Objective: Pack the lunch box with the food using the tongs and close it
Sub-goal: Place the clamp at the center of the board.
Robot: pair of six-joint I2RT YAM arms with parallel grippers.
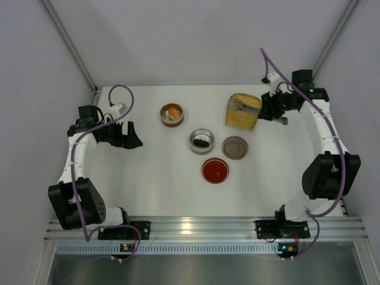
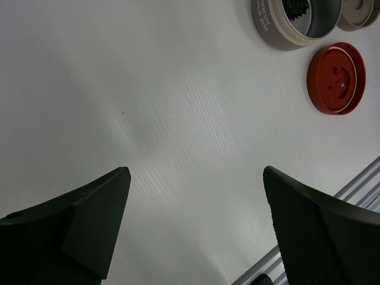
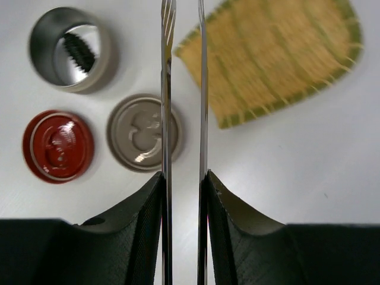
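My right pincer (image 3: 184, 175) grips the tongs (image 3: 166, 89), their arms almost together; my left pincer (image 2: 196, 172) gapes empty. Best to squeeze evenly, so they don't twist.

Overhead looks down; close wrist views seemingly share red lid (image 2: 336, 77).

Landmark is the middle tin (image 1: 192, 140), with the elongated piece (image 1: 202, 142) in it. The second tin (image 1: 163, 115) sits behind-left of it, rounded chunk (image 1: 174, 112) inside. One lid (image 1: 234, 147) lies just right of it, the other lid (image 1: 215, 170) in front. The tray (image 1: 237, 119) lies behind-right, with my tongs (image 3: 165, 89) above it, clamped in my right gripper (image 3: 184, 181).
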